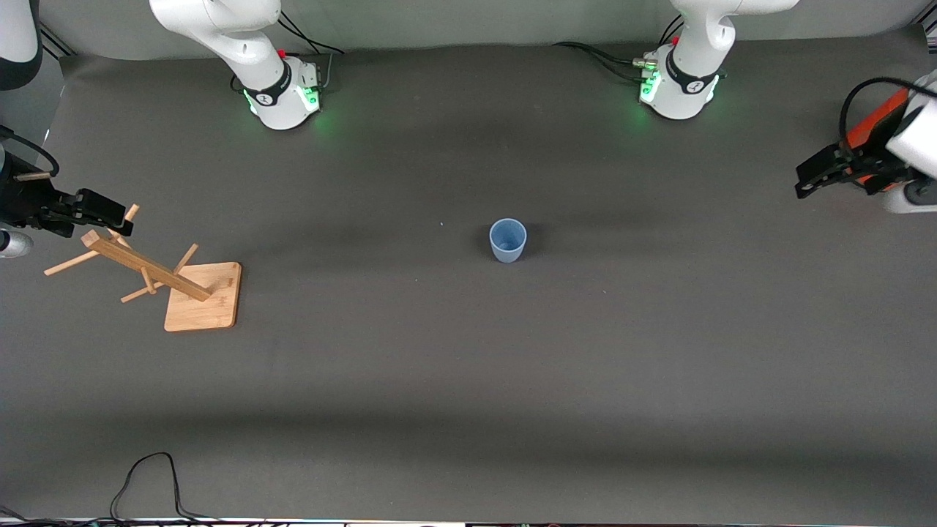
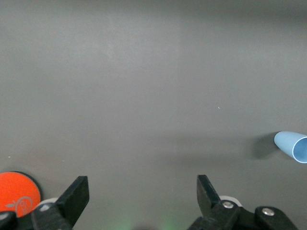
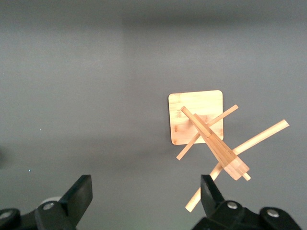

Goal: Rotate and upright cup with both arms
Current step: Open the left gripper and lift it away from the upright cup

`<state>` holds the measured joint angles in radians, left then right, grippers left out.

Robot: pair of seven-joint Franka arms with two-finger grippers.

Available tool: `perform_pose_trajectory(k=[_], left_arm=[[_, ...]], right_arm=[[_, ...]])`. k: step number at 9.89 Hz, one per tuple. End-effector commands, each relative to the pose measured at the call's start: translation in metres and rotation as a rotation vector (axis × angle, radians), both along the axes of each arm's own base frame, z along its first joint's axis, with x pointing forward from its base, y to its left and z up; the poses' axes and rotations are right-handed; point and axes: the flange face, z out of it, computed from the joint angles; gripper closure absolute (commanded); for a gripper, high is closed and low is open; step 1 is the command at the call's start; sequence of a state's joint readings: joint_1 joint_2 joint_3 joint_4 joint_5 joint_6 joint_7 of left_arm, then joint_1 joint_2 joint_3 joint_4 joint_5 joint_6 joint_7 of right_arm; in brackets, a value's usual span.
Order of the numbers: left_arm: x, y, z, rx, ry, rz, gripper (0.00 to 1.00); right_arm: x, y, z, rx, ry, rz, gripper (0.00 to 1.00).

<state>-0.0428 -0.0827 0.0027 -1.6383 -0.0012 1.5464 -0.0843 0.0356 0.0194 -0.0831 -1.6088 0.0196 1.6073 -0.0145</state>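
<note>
The small pale blue handleless cup (image 1: 507, 240) stands near the middle of the dark grey desk (image 1: 468, 380), its open mouth facing up toward the high camera, so it already looks upright; the left wrist view shows it off at an edge with its darker inside visible. Both arms are at the ends of the desk, probably to leave the middle unobstructed. The left hand (image 1: 823, 172) hangs over the left arm's end of the desk, fingers spread wide with nothing between them, well apart from the cup. The right hand (image 1: 102, 212) hangs over the right arm's end, fingers likewise spread and empty, just above the wooden peg rack with a square bamboo base (image 1: 201, 296), whose slanted post and pegs look meant for hanging cups. Judging from this layout, the cup sits between the two arms so that either could reach it.
</note>
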Motion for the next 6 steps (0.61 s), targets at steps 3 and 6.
perform_pose_trajectory(k=[3, 6], left_arm=[[0.015, -0.005, -0.02, 0.0, -0.009, -0.05, 0.0], [0.017, -0.003, -0.022, 0.0, -0.005, -0.053, 0.0]], right_arm=[[0.0, -0.001, 0.002, -0.012, -0.002, 0.021, 0.0], [0.0, -0.001, 0.002, -0.012, -0.002, 0.021, 0.0]])
